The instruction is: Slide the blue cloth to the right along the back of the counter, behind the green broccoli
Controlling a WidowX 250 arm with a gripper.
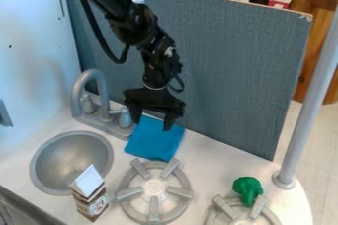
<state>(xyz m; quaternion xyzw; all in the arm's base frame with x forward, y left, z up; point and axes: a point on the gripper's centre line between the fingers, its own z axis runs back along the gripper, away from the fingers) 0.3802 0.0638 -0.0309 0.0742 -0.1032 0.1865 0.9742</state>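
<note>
Our hand (153, 118) hangs, fingers spread, above the far edge of the blue cloth (155, 141), which lies on the tabletop (214, 168) near the faucet (104, 98) and burner (154, 187). We would probably grip best with a straight descent and shallow pinch.

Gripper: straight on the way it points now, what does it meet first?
Most likely the blue cloth lying on the counter; the gripper points down at it. Any gap left above the cloth is hard to judge from this one angle.
</note>
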